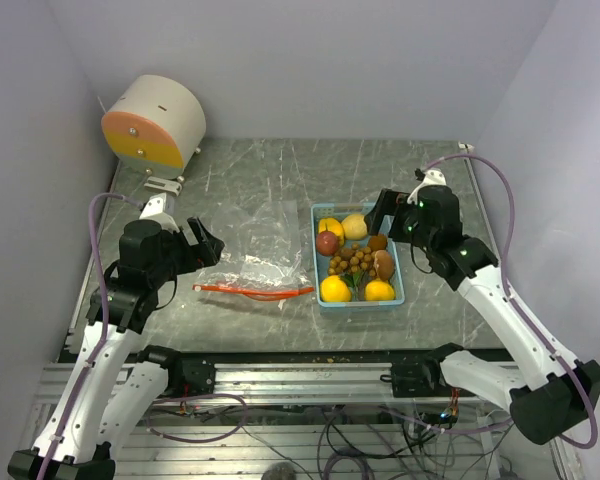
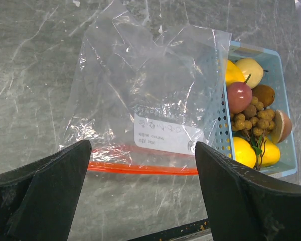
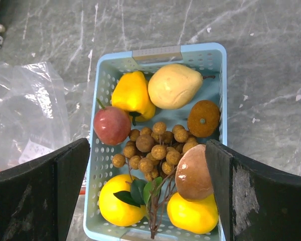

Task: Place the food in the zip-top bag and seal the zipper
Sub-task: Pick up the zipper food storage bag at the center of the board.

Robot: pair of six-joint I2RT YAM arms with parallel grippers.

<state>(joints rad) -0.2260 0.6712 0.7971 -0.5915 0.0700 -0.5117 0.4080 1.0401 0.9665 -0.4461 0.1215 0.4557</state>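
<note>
A clear zip-top bag (image 1: 252, 262) lies flat on the marble table, its orange-red zipper (image 1: 255, 291) towards the near edge. My left gripper (image 1: 210, 248) hovers open just left of it; in the left wrist view the gripper (image 2: 143, 150) frames the bag (image 2: 150, 90) and the zipper (image 2: 140, 168). The food lies in a light blue tray (image 3: 155, 52): a dark red apple (image 3: 112, 125), a cluster of small brown balls (image 3: 153, 146), yellow round fruits (image 3: 118, 207), brown lumps (image 3: 193, 173). My right gripper (image 3: 146, 148) hangs open above the tray, holding nothing.
A yellow pepper-like piece (image 3: 130, 93) and a pale pear (image 3: 174, 85) fill the tray's far end. The tray (image 1: 316, 262) touches the bag's right edge. A white and orange drum (image 1: 155, 122) sits at the back left. White walls close in both sides.
</note>
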